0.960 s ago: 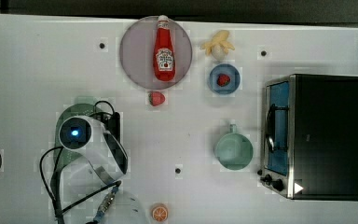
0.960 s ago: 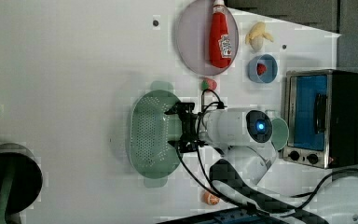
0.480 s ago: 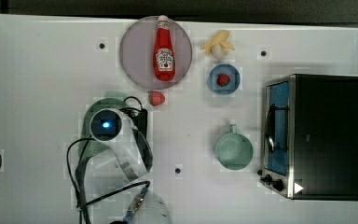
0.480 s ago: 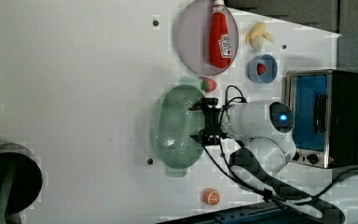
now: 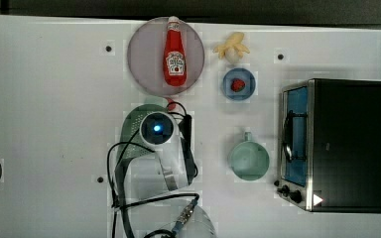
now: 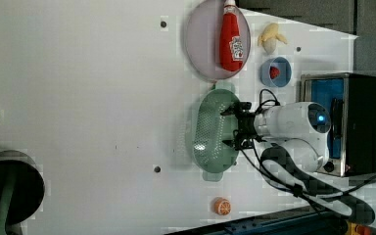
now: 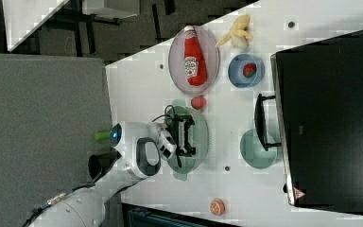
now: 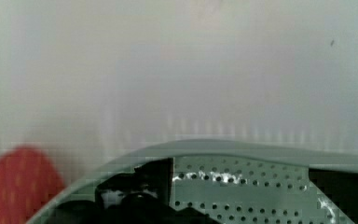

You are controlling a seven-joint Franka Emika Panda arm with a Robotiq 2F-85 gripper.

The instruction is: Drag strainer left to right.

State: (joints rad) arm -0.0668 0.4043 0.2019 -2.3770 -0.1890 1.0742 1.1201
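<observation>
On the white tabletop (image 5: 54, 99), taken from the top view's left, a broad bare stretch is seen first, and then the strainer (image 6: 210, 132), near the middle of the surface. In the left view it is seen as a pale mint-green oval with its perforated bowl facing up. The gripper (image 6: 238, 128) is set at the strainer's rim on the left view's right, with the fingers (image 7: 184, 137) spread wide across the bowl in the right view. The fingers are judged to be released, not clamped on the rim; a hooking contact with the inner wall is suggested, but contact cannot be confirmed.

Just above the strainer in the top view, a small red strawberry-like piece (image 7: 198, 102) is seen close by its upper end, and beyond it the greyish plate (image 5: 144, 54) carrying the ketchup bottle (image 5: 174, 52). Further to the top view's right, the teal mug (image 5: 248, 159) is found, well apart from the strainer, and then the toaster oven (image 5: 347, 144) at the far side.

The drag is judged to be partly done: the strainer sits about mid-tabletop, and open surface remains between it and the mug. What is left is judged to be a further slide toward the top view's right, with care owed to the strawberry piece and the mug.
</observation>
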